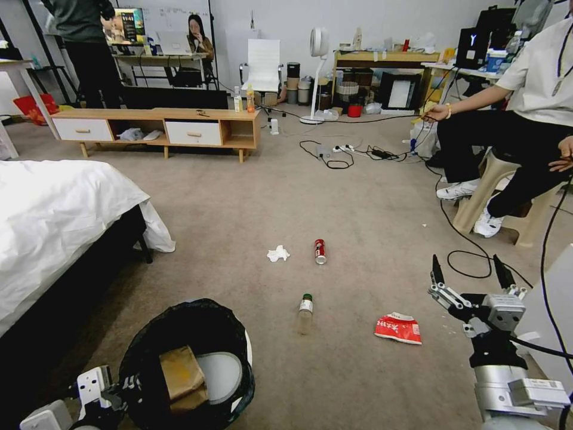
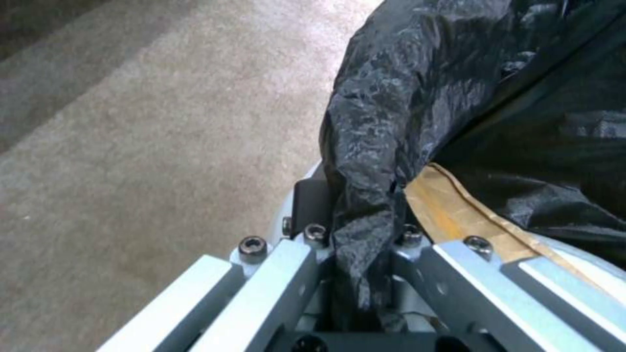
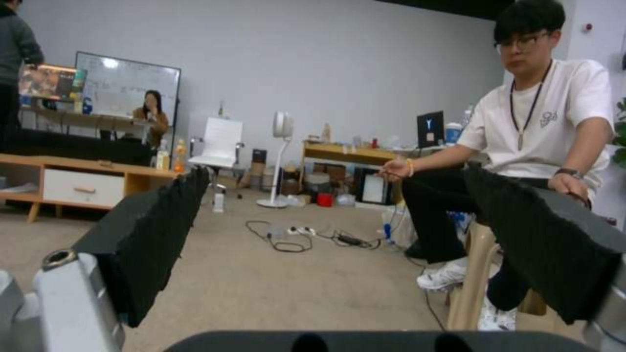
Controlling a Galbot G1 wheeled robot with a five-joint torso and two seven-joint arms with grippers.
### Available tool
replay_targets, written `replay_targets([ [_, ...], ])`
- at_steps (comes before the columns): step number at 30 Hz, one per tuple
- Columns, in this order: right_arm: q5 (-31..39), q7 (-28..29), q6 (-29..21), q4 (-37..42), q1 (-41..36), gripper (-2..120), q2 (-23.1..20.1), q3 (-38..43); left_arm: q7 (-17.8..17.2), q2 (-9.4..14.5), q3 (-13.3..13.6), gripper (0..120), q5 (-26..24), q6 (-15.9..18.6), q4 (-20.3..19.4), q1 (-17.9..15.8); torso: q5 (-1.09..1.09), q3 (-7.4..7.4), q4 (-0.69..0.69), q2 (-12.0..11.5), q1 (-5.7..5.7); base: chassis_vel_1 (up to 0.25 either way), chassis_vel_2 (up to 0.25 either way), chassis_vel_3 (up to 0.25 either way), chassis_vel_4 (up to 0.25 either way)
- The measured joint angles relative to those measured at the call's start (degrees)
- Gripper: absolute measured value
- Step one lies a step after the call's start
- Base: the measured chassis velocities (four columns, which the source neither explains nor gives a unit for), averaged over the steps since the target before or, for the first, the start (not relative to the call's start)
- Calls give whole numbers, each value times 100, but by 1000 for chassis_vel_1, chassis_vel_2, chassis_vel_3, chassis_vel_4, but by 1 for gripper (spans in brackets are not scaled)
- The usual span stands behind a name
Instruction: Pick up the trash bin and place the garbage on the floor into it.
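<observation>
left gripper [image 2: 362, 244] pinched on the bin [image 1: 191, 364] rim through the black bag [image 2: 457, 98], fingertips buried in plastic. brown paper [image 1: 182, 373] lies inside. right gripper [image 1: 468, 278] gaping wide, empty, raised off the floor [image 1: 358, 197]. wrapper [image 1: 398, 328] just left below it; bottle [image 1: 305, 312], can [image 1: 320, 251], tissue [image 1: 278, 254] farther left.

You get even, bright indoor light, soft shadow beside the bed [image 1: 54, 215], wide-angle bending at the head view's edges, blurred close metal in both wrist views.
</observation>
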Motion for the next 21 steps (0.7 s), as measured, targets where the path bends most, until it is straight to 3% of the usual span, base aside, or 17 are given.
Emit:
replay_targets([
  [21,-70,-24,97,-45,-42,100,28,-16,1,-40,15,2,-6,1,-21,32,0,0,0,0,0,-159,167,167,-165],
])
